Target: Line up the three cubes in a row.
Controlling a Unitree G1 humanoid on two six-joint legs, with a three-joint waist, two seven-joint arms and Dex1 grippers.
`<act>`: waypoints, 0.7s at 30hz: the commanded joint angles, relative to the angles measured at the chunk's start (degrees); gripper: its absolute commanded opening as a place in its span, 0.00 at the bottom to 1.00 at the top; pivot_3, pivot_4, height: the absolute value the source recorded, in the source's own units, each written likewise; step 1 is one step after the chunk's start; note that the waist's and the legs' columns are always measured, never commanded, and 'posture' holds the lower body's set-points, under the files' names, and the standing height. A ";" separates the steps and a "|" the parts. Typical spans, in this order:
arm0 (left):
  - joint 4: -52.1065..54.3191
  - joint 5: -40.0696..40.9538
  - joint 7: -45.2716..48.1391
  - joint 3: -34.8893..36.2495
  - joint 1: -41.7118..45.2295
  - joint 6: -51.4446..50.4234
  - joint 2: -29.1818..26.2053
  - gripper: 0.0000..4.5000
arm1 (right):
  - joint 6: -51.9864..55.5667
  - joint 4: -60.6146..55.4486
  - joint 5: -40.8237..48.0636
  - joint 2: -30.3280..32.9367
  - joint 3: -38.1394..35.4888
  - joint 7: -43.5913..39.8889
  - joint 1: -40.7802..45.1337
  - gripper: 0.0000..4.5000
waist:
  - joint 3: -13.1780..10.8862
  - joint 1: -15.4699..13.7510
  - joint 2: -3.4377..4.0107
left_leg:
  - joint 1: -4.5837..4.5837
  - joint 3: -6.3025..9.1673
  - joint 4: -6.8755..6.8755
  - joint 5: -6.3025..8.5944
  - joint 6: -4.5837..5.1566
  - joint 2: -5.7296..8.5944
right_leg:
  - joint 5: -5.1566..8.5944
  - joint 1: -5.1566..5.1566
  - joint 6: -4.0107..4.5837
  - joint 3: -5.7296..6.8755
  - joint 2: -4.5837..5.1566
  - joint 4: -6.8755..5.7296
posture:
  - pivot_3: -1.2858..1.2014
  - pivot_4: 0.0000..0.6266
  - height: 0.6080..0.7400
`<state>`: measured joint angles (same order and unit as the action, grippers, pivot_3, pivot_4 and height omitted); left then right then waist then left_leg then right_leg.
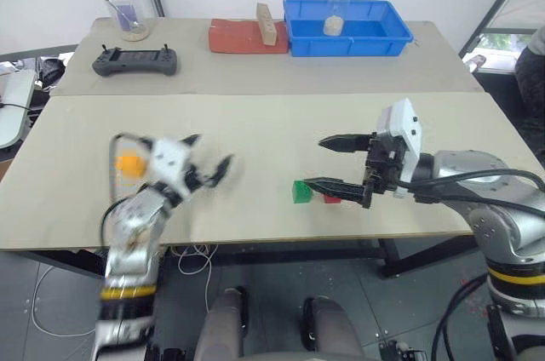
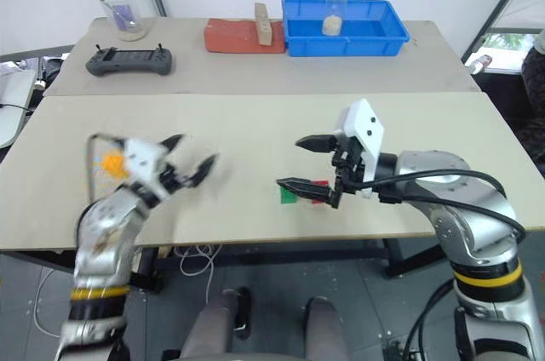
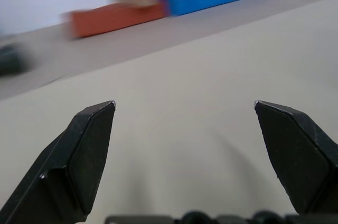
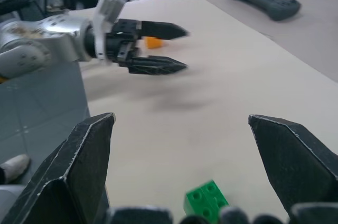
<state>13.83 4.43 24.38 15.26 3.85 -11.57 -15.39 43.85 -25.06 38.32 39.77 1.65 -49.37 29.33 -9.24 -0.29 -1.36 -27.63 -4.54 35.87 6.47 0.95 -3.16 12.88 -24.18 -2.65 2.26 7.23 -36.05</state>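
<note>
On the left of the pale table (image 1: 255, 71), the small orange-yellow plastic studded cube (image 1: 129, 164) sits just beside the left pincer (image 1: 209, 157), whose jaws gape wide and empty. Mid-table, the green studded cube (image 1: 301, 191) sits a small gap left of the red one (image 1: 331, 198) beneath the wide-open, empty right pincer (image 1: 328, 163). Best to fetch the orange cube across with the left pincer and set it flush with that pair, squarely in their line.

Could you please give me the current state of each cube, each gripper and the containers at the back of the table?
green cube: on the table, studs up, beside the red one.
red cube: on the table, partly hidden by a finger.
orange-yellow cube: apart, far toward the left edge.
left gripper: open, empty.
right gripper: open, empty, over the green and red cubes.
blue bin: holds an upright clear cup.
glass: upright, spoon inside.
</note>
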 commanded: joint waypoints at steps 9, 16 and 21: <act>6.29 2.57 -12.62 10.18 -7.82 -3.32 1.50 1.00 | -3.93 5.04 -2.83 -2.92 3.93 -4.58 6.23 1.00 | 0.00 -1.05 0.00 | 0.02 -0.25 -0.04 0.04 -0.07 -0.10 | 0.16 -0.11 0.40 0.13 0.13 0.15 | 0.52 0.24 1.00; -6.54 7.42 -5.09 8.69 -1.81 -2.60 -4.86 1.00 | -2.68 5.02 -2.63 -3.93 3.90 -4.96 8.53 1.00 | 0.00 -0.96 0.00 | 0.01 -0.36 -0.04 0.05 -0.07 -0.24 | 0.17 -0.15 0.45 0.14 0.03 0.17 | 0.52 0.24 1.00; -18.50 6.27 -3.28 7.87 4.45 1.91 -9.41 1.00 | -1.02 2.38 0.18 -4.76 2.04 -4.02 9.27 1.00 | 0.00 -0.84 0.00 | 0.01 -0.41 -0.05 0.05 -0.08 -0.36 | 0.15 -0.16 0.51 0.17 -0.04 0.16 | 0.52 0.24 1.00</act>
<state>-3.29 10.99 20.41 23.38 7.00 -12.19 -23.44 42.10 -19.95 36.35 35.29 6.06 -53.77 37.04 -9.24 -1.14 -1.36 -27.62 -4.96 35.80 6.52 0.87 -3.53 13.03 -24.35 -2.13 2.42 7.18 -35.89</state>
